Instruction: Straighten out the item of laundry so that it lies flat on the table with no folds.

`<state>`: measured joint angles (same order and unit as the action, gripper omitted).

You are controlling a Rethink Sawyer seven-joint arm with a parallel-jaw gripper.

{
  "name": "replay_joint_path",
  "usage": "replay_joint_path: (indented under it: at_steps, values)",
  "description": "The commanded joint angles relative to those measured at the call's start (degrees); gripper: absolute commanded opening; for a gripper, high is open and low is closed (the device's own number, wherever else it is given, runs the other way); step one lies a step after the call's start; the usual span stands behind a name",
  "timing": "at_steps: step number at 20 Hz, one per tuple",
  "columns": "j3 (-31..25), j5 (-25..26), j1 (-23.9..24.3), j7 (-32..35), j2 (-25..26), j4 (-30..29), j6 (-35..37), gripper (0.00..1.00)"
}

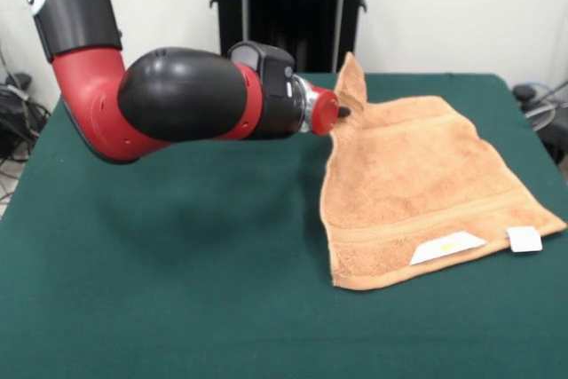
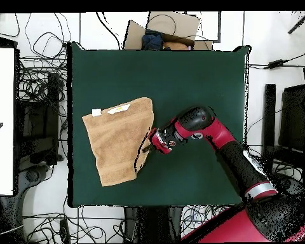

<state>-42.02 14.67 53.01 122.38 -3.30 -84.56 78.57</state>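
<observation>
Green table (image 1: 177,290), towel (image 1: 417,193) partly lifted.

orange-tan towel (image 1: 417,193) mostly flat on green table (image 1: 177,290), one corner lifted, white tag at edge

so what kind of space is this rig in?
Looks like a robotics lab, not a home. A red and black arm works over a green-topped table holding only a tan towel, loose cables tangle on the floor around it, and cardboard boxes sit at one end.
</observation>
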Motion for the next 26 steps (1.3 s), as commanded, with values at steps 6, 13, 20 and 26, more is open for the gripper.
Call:
replay_joint_path:
  at_steps: [6,13,20,26]
  values:
    - [1.5,4.5,-1.8,-16.4,2.1,8.1,5.8,0.0]
    - [1.8,5.8,-2.4,-18.2,3.7,11.9,8.2,0.0]
    - [1.3,7.7,-2.6,-19.9,5.3,16.0,11.5,0.0]
    - [1.3,8.5,-2.9,-22.0,7.0,19.6,13.4,0.0]
